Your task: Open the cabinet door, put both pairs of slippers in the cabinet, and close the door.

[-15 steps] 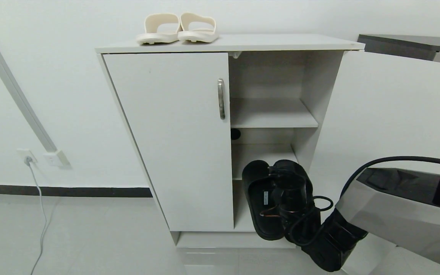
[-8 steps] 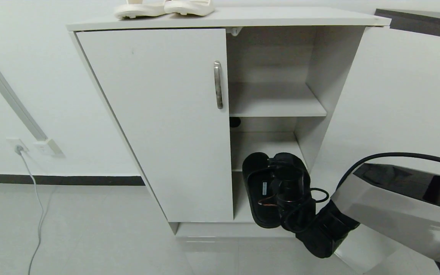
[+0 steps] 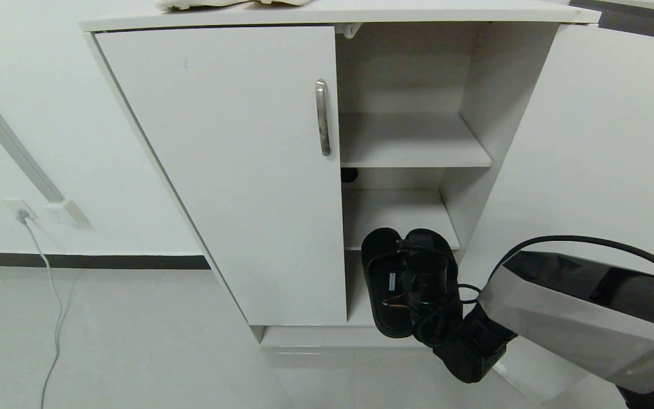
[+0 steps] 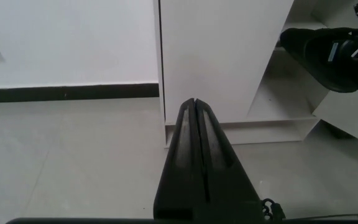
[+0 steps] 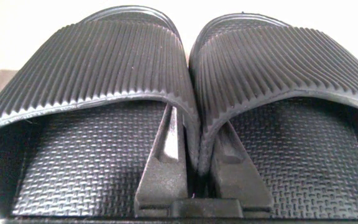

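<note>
Right wrist view shows the grip itself: right gripper (image 5: pixel 194 168) pinching the inner edges of the black ribbed rubber slippers (image 3: pixel 401 284) together. Head view gives the placement: pair at the white wooden cabinet's (image 3: pixel 477 85) bottom opening, its right door (image 3: pixel 588 142) open, cream foam slippers (image 3: pixel 202 3) on top. Left gripper (image 4: pixel 194 107), fingers pressed together, hovers low out front.

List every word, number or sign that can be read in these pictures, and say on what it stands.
No text can be read in any view.
A white label on the insole of the black slippers: too small to read.
The cabinet and the wall socket: no print can be seen on them.
</note>
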Robot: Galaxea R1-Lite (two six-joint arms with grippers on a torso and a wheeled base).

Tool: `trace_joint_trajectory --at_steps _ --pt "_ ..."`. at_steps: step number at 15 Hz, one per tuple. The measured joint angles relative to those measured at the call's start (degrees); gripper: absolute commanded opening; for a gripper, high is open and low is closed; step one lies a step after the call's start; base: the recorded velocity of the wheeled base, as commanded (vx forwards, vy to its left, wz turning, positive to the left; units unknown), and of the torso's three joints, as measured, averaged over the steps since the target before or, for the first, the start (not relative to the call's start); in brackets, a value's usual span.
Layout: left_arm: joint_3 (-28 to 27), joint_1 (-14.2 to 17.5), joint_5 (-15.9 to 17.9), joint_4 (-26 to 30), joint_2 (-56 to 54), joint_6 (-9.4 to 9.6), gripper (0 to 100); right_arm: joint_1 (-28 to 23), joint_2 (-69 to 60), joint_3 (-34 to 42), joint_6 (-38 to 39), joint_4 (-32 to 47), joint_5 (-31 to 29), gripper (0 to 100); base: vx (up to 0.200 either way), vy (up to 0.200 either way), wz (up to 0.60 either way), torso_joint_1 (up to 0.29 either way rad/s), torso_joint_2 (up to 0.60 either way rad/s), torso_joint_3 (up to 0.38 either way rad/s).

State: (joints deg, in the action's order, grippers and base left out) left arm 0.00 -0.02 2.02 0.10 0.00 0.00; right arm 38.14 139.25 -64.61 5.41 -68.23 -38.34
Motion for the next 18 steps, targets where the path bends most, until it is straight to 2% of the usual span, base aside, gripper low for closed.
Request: trace_joint_trajectory --at_steps 7,15,18 --pt "0.0 0.0 -0.02 0.0 0.0 -0.07 0 -0.78 1.23 -0.16 -1.62 -3.89 0.11 0 0.0 0.0 0.0 0.0 0.0 0.0" --pt "0.0 0.0 -0.02 0.0 0.0 -0.05 0 -0.78 1.4 -0.27 -1.89 -3.94 0.02 0 0.2 0.0 0.0 0.002 0.0 0.001" --pt "0.0 -0.05 -0.09 0.01 0.0 -0.13 0 -0.85 1.43 -0.29 -2.68 -3.86 0.55 0 0.0 0.0 0.0 0.0 0.0 0.0"
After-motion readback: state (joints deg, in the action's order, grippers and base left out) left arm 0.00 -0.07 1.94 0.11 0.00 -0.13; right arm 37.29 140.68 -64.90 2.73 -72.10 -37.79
